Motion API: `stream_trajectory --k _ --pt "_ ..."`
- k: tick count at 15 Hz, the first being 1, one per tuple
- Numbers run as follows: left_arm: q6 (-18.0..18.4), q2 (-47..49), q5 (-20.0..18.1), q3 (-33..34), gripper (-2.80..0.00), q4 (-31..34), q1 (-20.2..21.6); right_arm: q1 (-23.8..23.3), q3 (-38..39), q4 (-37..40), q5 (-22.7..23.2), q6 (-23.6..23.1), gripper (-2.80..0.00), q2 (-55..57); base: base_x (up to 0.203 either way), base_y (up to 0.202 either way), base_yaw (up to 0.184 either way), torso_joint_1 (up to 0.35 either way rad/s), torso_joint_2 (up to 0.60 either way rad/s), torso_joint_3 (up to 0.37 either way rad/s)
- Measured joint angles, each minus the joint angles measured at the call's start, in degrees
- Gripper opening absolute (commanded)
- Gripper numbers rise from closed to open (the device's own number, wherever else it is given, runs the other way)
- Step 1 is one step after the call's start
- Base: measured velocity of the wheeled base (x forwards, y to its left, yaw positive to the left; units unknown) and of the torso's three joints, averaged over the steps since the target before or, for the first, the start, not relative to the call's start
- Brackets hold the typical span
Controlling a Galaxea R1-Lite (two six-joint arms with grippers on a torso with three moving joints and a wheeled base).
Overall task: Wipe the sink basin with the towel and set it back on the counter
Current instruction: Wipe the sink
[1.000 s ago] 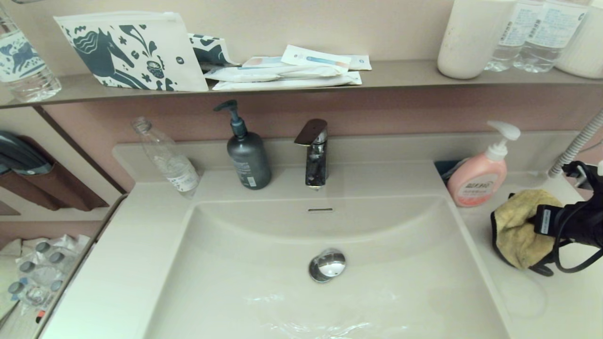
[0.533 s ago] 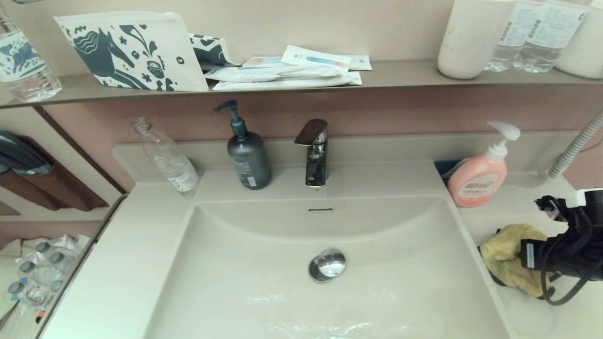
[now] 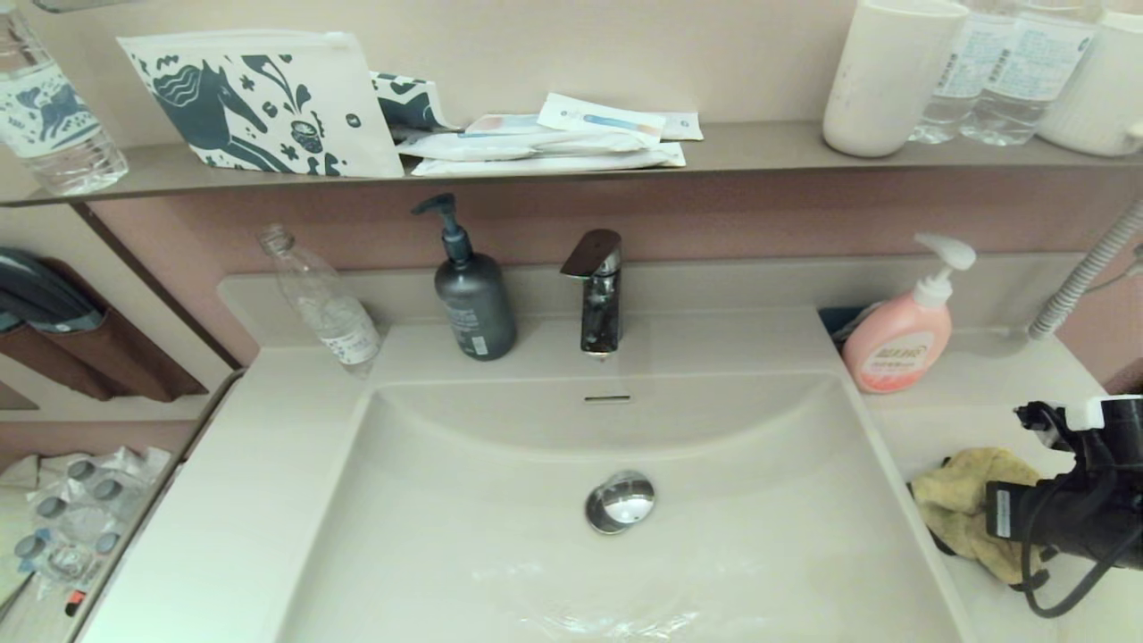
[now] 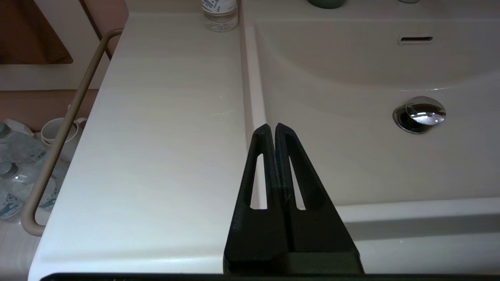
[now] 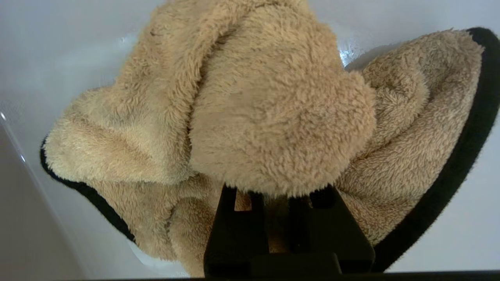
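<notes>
The mustard-yellow towel [image 3: 955, 491] lies bunched on the counter [image 3: 973, 402], just right of the sink basin [image 3: 500, 500]. My right gripper [image 3: 980, 522] reaches in from the right and is shut on the towel. In the right wrist view the towel [image 5: 265, 109] with its black trim covers the fingertips of that gripper [image 5: 275, 191], and a fold sits between the narrow jaws. The basin holds a chrome drain plug [image 3: 620, 502] and an overflow slot [image 3: 607, 398]. My left gripper [image 4: 272, 127] is shut and empty, over the basin's left rim [image 4: 250, 97].
A pink pump bottle [image 3: 897, 344] stands just behind the towel. A grey pump bottle [image 3: 473, 299], a faucet [image 3: 596, 290] and a leaning clear bottle [image 3: 321, 299] line the back edge. A ribbed hose [image 3: 1085, 272] runs up at the far right. The wall shelf [image 3: 759, 147] carries cups, bottles and packets.
My right gripper has carried the towel from near the pink bottle toward the front of the counter and lower, so the towel now rests bunched on the counter.
</notes>
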Motion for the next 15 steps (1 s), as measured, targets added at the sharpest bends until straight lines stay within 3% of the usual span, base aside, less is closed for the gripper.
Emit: stream_trajectory --k 3,8,10,12,15 --pt "0.0 0.0 0.0 0.0 -2.80 0.0 0.1 0.4 -2.2 -8.0 -0.2 0.4 -2.80 3.8 0.000 0.000 0.000 0.000 0.00 0.000" --pt "0.0 0.0 0.0 0.0 -2.80 0.0 0.0 1.2 -7.6 -7.9 0.0 0.5 -2.80 5.6 0.000 0.000 0.000 0.000 0.00 0.000" --pt "0.0 0.0 0.0 0.0 -2.80 0.0 0.0 1.8 -8.9 -7.9 0.1 2.9 -2.80 5.1 0.000 0.000 0.000 0.000 0.00 0.000" --pt "0.0 0.0 0.0 0.0 -2.80 0.0 0.0 4.0 -9.3 -6.7 0.3 5.5 -2.80 3.8 0.000 0.000 0.000 0.000 0.00 0.000" --pt "0.0 0.0 0.0 0.0 -2.80 0.0 0.0 8.7 -9.0 1.2 0.4 10.0 -2.80 0.9 0.000 0.000 0.000 0.000 0.00 0.000"
